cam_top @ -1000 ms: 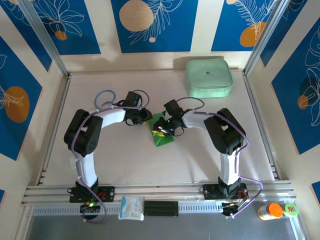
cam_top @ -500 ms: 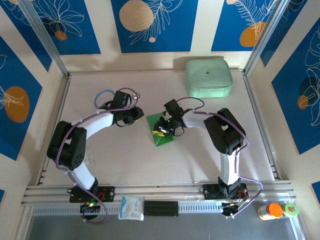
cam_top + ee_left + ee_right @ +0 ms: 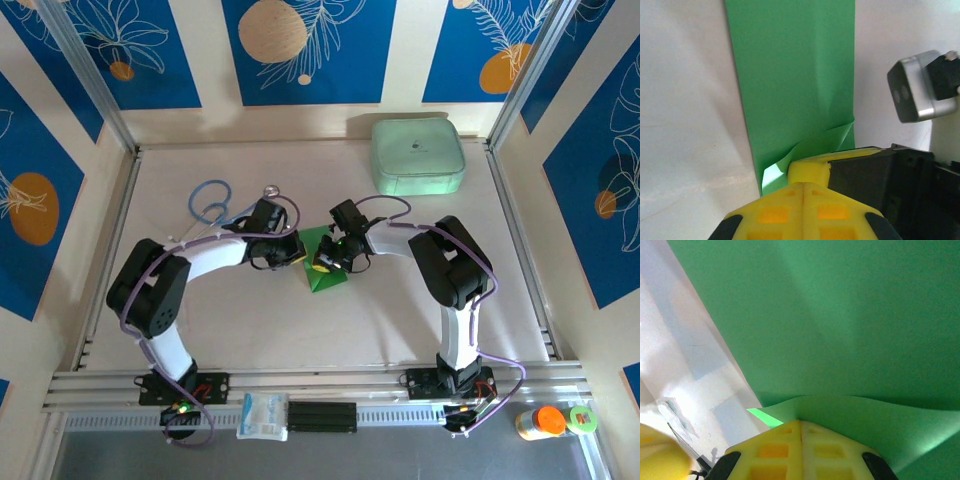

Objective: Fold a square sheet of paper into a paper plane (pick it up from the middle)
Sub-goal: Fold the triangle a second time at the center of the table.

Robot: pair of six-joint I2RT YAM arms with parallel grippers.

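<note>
Two tools meet at one green sheet of paper (image 3: 326, 277) near the middle of the bench (image 3: 400, 310), well apart from the pale mint zip case (image 3: 418, 155) at the far edge. The left tool (image 3: 290, 250) comes at the sheet from its left side and the right tool (image 3: 322, 262) from its right. They stand just beside each other over it.

Left wrist view: the sheet (image 3: 795, 75) lies flat as a long strip with straight sides and a faint crease. A flap at the near end curls up against the tip of the right tool, and the left tool's yellow fingers are pressed together. Whether paper sits between them cannot be told.

Right wrist view: the fingers of the right tool (image 3: 800, 426) are likewise pressed together, and a flap of the sheet (image 3: 840, 315) arches up just ahead of the tip.

Judged progress: early to middle. The square appears already reduced to a smaller creased shape, but no pointed nose, centre keel or wings show. The nose folds, the wing folds and the sharpening of creases seem left to do.
</note>
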